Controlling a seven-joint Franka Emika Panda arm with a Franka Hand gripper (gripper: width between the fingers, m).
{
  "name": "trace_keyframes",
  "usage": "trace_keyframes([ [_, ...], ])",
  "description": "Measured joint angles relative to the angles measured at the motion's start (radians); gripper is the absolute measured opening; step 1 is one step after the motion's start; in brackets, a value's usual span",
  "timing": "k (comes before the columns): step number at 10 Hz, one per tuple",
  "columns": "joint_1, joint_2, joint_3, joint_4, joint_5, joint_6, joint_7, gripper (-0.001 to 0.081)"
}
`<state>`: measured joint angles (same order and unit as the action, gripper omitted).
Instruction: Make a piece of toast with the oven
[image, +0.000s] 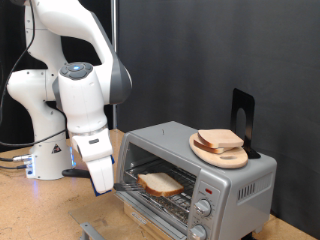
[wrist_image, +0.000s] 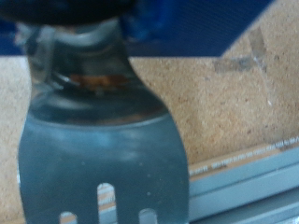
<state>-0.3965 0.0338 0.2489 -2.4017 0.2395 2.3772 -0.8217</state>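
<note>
The silver oven (image: 235, 180) stands at the exterior view's right with its glass door (image: 150, 208) folded down. One piece of toast (image: 160, 183) lies flat on the wire rack inside. Further slices (image: 220, 140) are stacked on a round wooden plate (image: 208, 153) on the oven's top. My gripper (image: 103, 185) hangs just off the open door, at the exterior view's left of the toast. In the wrist view it is shut on the neck of a grey slotted spatula (wrist_image: 103, 159), whose blade points away from the hand over the wooden table.
The oven's knobs (image: 204, 208) and red light (image: 207, 190) are on its front right. A black stand (image: 243, 118) rises behind the plate. The arm's white base (image: 45, 155) is at the left. A grey edge (wrist_image: 252, 177) lies beside the spatula blade.
</note>
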Motion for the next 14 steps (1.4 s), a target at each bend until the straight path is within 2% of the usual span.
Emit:
trace_keyframes([
  [7, 0.008, -0.016, 0.043, -0.001, 0.021, -0.001, 0.039, 0.0391],
  [10, 0.005, -0.014, 0.04, -0.011, 0.006, -0.019, 0.051, 0.0391],
  [14, -0.015, -0.027, 0.013, -0.062, -0.003, -0.033, 0.02, 0.0391],
])
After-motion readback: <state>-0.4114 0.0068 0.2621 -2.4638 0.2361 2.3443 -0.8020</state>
